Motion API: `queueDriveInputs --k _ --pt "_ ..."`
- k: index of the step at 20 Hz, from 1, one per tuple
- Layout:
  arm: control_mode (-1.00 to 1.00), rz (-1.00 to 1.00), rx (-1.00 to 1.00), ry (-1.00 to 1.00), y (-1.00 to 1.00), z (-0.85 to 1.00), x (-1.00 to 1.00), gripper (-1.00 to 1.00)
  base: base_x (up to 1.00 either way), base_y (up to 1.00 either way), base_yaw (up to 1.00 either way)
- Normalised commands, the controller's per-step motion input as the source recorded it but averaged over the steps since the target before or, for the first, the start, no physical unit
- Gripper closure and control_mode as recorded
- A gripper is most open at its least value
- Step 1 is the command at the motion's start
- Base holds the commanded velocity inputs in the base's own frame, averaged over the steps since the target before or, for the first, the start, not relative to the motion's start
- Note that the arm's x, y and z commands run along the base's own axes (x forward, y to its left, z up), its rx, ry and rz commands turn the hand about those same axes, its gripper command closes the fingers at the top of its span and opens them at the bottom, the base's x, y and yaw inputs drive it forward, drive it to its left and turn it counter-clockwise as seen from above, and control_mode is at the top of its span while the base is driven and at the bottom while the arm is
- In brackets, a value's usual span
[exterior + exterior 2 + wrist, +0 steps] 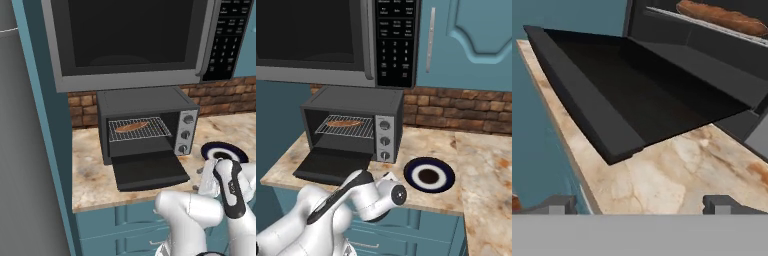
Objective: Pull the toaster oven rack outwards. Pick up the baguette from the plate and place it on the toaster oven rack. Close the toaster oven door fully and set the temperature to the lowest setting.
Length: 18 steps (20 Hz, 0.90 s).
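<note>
You had most of the job behind you at this point. The baguette [131,127] lay on the rack [139,129] inside the toaster oven [145,122], and the plate [429,175] on the counter [431,145] beside the oven was bare. The rack looked pulled forward a little, though from these angles you could not be sure how far.

What remained was the door [149,171], which hung fully dropped, lying nearly flat over the counter in front of the oven, and the temperature knob [188,119] on the silver side panel, which you had not yet turned as far as the pictures showed.

Your gripper [641,204] sat low, just to the right of the door's outer corner, with its fingers spread wide and holding nothing. Closing the door looked like your next step.
</note>
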Motion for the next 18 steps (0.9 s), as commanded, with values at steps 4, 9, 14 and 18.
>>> queueDriveInputs --k 4,9,14,18 --pt "-1.0 0.12 0.06 0.0 0.21 -0.24 0.23 -1.0 0.0 0.0 0.0" --pt "-1.0 0.0 0.05 0.0 0.46 -0.21 0.23 -1.0 0.0 0.0 0.0" --pt "-1.0 0.0 0.0 -0.01 0.55 -0.07 0.27 -1.0 0.0 0.0 0.0" --pt "-1.0 -0.01 0.0 -0.07 0.68 -0.04 0.05 -1.0 0.0 0.0 0.0"
